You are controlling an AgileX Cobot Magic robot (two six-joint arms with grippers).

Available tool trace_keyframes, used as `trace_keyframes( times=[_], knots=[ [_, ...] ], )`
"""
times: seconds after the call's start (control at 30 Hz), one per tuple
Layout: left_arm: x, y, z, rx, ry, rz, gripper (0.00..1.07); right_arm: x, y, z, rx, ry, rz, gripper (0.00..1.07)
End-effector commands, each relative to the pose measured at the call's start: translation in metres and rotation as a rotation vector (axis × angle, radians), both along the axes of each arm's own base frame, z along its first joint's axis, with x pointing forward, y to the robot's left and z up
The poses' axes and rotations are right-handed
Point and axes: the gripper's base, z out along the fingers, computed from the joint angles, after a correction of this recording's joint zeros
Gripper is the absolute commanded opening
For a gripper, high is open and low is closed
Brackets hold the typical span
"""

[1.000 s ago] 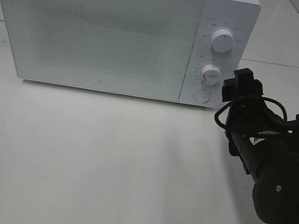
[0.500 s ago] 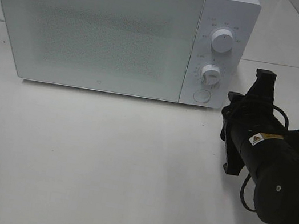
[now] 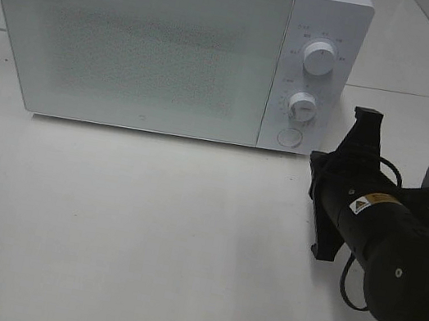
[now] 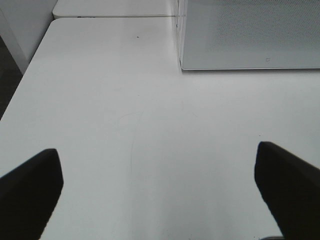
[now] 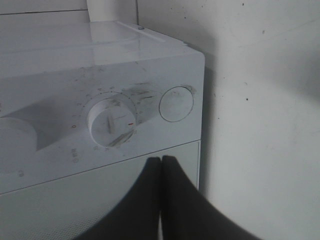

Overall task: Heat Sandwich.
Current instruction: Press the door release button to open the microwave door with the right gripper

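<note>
The sandwich is out of view. The white microwave (image 3: 135,47) stands at the back of the table with its door shut. My right gripper (image 3: 317,175) hovers in front of the control panel, turned on its side, a short way from the round button (image 3: 288,137). In the right wrist view its dark fingertips (image 5: 161,160) press together with nothing between them, pointing at the lower knob (image 5: 111,121) and the button (image 5: 176,104). My left gripper (image 4: 160,195) hangs open over bare table, with one dark finger (image 4: 30,190) at each side of the frame.
The upper knob (image 3: 319,60) and lower knob (image 3: 301,105) sit on the panel right of the door. A corner of the microwave (image 4: 250,35) shows in the left wrist view. The white table (image 3: 144,231) spreads in front, and its left edge (image 4: 25,80) drops off.
My right gripper has stayed near the lower knob, rolled onto its side and shut its fingers. The left gripper has not moved.
</note>
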Motion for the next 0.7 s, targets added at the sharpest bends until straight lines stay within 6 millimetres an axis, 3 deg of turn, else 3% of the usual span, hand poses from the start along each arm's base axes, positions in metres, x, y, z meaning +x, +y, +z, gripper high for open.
trace_keyframes(
  times=[0.03, 0.27, 0.7],
  knots=[
    [-0.004, 0.000, -0.001, -0.001, -0.027, 0.002, 1.00, 0.003, 0.004, -0.003, -0.001, 0.012, 0.015, 0.00],
    [-0.004, 0.000, -0.001, -0.001, -0.027, 0.002, 1.00, 0.015, 0.016, -0.011, 0.007, 0.037, 0.024, 0.00],
    [-0.004, 0.000, -0.001, -0.001, -0.027, 0.002, 1.00, 0.050, 0.019, -0.027, -0.004, 0.090, 0.034, 0.00]
  ],
)
